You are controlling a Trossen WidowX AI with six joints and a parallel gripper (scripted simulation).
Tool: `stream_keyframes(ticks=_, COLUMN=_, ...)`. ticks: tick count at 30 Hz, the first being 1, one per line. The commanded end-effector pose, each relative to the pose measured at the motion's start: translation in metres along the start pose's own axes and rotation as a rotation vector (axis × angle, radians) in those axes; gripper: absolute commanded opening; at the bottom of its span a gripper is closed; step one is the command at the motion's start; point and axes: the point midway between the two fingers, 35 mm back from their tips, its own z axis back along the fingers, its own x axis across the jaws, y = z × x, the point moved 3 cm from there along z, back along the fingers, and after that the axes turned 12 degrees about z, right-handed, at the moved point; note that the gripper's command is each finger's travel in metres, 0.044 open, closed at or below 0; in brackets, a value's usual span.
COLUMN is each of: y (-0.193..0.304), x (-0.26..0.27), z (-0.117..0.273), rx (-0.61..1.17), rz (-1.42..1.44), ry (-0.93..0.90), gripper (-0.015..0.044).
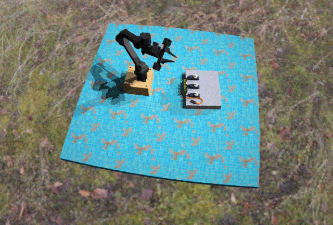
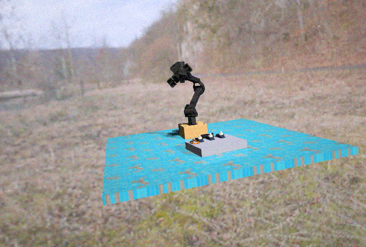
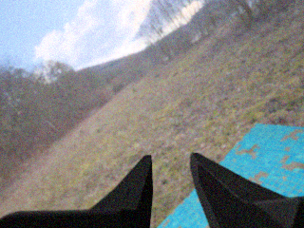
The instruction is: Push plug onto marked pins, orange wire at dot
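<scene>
The grey holder (image 1: 208, 90) (image 2: 215, 148) lies on the table with its dark plug (image 1: 192, 101) on top, near one corner. The orange lead (image 1: 202, 100) (image 2: 194, 142) curls beside the plug. Thin pins (image 1: 179, 90) stick out from the holder's edge that faces the arm base. Yellow-green marks show along that edge, but the band and dot are too small to tell apart. My gripper (image 1: 175, 59) (image 3: 170, 161) is partly open and empty, high up and well away from the plug. Its fingertips are visible in the exterior view.
Three dark servos with white hubs, such as the middle one (image 1: 193, 85), stand in a row on the holder. The arm rises from a wooden block (image 1: 136, 90) (image 2: 192, 132) on the blue patterned table (image 1: 161, 128) (image 2: 165, 173). The pins face that block.
</scene>
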Motion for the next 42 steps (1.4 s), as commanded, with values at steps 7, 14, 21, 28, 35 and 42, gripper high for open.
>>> stream_keyframes(ticks=7, y=0.029, x=0.025, z=-0.028, rx=0.04, rz=0.183, ry=-0.121, gripper=0.0115)
stream_keyframes(ticks=14, y=0.052, x=0.049, z=-0.041, rx=0.051, rz=0.309, ry=-0.214, gripper=0.0115)
stream_keyframes(ticks=21, y=0.076, x=0.077, z=-0.048, rx=0.049, rz=0.43, ry=-0.307, gripper=0.0115)
stream_keyframes(ticks=28, y=0.105, x=0.11, z=-0.047, rx=0.035, rz=0.558, ry=-0.411, gripper=0.0115)
stream_keyframes(ticks=35, y=0.121, x=0.109, z=-0.066, rx=0.143, rz=0.599, ry=-0.388, gripper=0.0115)
stream_keyframes(ticks=42, y=0.15, x=0.094, z=-0.102, rx=0.372, rz=0.634, ry=-0.312, gripper=0.0115)
